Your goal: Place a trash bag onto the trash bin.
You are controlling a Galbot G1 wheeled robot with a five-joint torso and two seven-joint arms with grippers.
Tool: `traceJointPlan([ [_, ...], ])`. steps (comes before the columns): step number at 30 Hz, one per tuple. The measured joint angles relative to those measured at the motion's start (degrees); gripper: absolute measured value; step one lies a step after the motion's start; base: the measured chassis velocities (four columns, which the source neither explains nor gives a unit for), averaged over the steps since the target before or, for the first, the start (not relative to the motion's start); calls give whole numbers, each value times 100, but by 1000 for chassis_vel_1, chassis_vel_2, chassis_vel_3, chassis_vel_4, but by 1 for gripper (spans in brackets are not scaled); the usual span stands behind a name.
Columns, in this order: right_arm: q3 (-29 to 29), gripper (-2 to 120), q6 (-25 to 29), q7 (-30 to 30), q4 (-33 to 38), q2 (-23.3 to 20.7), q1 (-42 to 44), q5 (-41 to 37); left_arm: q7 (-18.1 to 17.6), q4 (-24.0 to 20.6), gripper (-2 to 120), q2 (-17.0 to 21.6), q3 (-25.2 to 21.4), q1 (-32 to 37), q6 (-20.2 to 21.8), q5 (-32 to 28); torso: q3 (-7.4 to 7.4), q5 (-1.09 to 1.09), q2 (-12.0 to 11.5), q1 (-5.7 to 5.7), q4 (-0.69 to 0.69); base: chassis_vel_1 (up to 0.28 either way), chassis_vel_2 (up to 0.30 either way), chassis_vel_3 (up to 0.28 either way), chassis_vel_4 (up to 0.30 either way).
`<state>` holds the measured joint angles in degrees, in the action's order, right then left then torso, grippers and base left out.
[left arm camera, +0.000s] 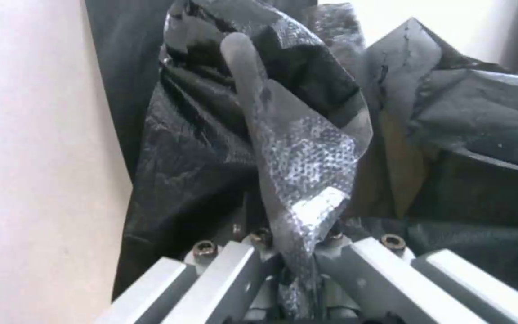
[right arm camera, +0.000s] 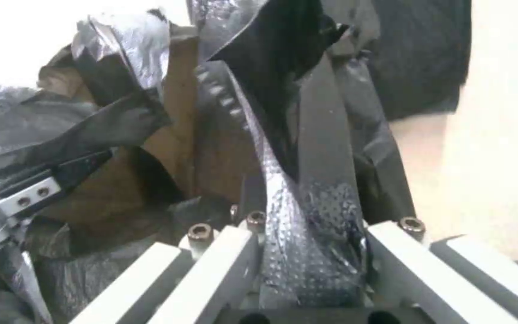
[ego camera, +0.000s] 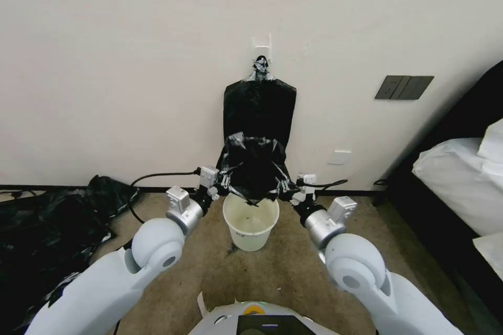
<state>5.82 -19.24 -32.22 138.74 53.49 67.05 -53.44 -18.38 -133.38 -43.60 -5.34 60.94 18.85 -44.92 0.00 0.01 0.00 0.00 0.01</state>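
The trash bag (ego camera: 254, 167), glossy wrinkled black film, hangs stretched between my two grippers just above the trash bin (ego camera: 251, 238), a small cream-white bucket on the carpet by the wall. The bag's lowest tip reaches down to the bin's open mouth. My left gripper (ego camera: 222, 180) is shut on the bag's left edge, and in the left wrist view the film (left arm camera: 307, 180) is pinched between its fingers. At the bag's right edge my right gripper (ego camera: 289, 188) is shut too, with the film (right arm camera: 307, 234) clamped between its fingers.
A flat black bundle (ego camera: 259, 104) hangs from a wall hook right behind the bag. Black plastic sheeting (ego camera: 47, 225) covers the floor at the left, with a cable (ego camera: 157, 175) along the skirting. A bed (ego camera: 461, 183) stands at the right.
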Motion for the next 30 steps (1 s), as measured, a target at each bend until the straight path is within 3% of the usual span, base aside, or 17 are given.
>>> traceJointPlan([
  [12, 127, 6, -97, -260, -161, -45, 205, -190, 215, 634, 0, -462, 355, -26, -203, 111, 0, 0, 0, 0, -2, 0, 0, 0, 0],
  [20, 397, 6, -187, -484, 17, -235, 257, -515, 215, 771, 0, -607, 593, -233, -259, 121, 0, -1, 0, 0, -4, 0, 0, 0, 0],
  [26, 299, 6, -238, -517, 23, -286, 260, -695, 158, 772, 0, -547, 592, -102, -258, 126, 0, -1, 0, 0, -2, 0, 0, 0, 0],
  [30, 71, 6, -271, -536, -174, -175, 312, -777, -73, 506, 0, -300, 356, 657, -259, 93, 0, 0, 0, 0, 0, 0, 0, 0, 0],
])
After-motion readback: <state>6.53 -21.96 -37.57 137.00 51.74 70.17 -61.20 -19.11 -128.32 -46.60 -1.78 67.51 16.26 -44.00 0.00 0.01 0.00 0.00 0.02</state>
